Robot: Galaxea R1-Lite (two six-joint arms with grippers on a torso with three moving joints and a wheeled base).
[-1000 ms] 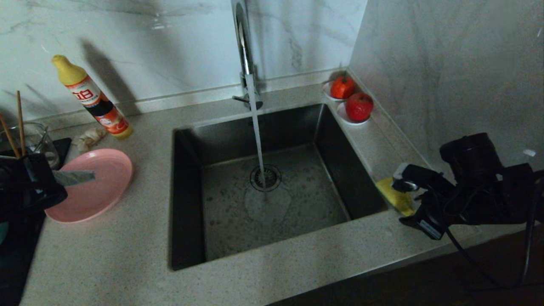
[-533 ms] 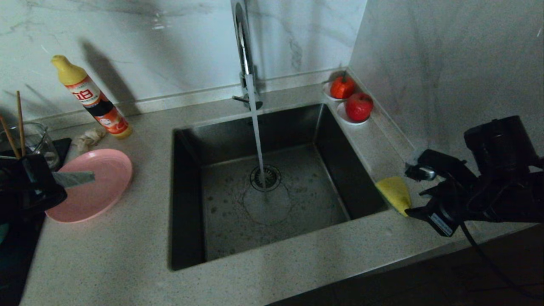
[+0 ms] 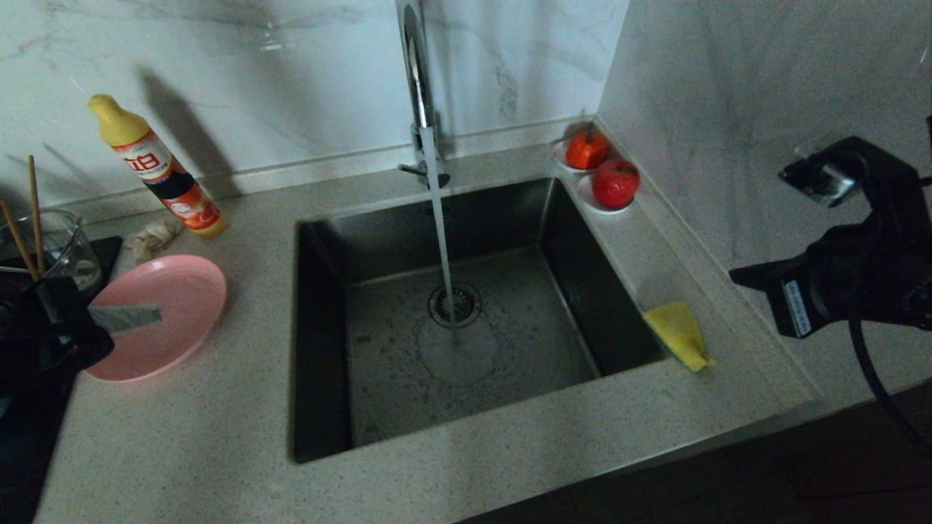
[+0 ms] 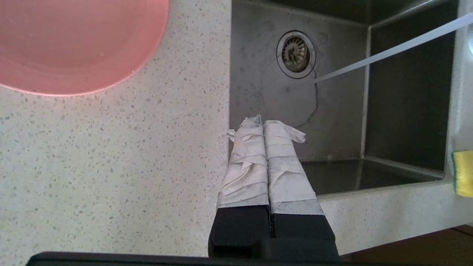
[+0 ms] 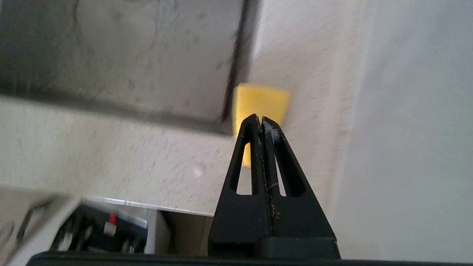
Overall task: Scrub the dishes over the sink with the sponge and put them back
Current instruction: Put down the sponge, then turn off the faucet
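Note:
The pink plate (image 3: 182,291) (image 4: 74,44) lies on the counter left of the sink (image 3: 568,240) (image 4: 406,111). My left gripper (image 3: 149,317) (image 4: 263,122) hovers over the plate's near side, its tape-wrapped fingers shut on nothing. The yellow sponge (image 3: 677,335) (image 4: 462,171) (image 5: 262,101) lies on the counter at the sink's right rim, near the front corner. My right gripper (image 3: 734,275) (image 5: 261,119) hangs above the counter to the right of the sponge, shut and empty, apart from it.
Water runs from the chrome tap (image 3: 416,80) onto the drain (image 3: 455,304). A detergent bottle (image 3: 156,171), a beige cloth wad (image 3: 151,236) and a glass pot with chopsticks (image 3: 51,247) stand at the back left. Two red fruit on saucers (image 3: 615,182) sit by the right wall.
My right gripper has drawn away from the sponge, risen to the right and closed. The sponge stays on the counter. The left arm has kept still.

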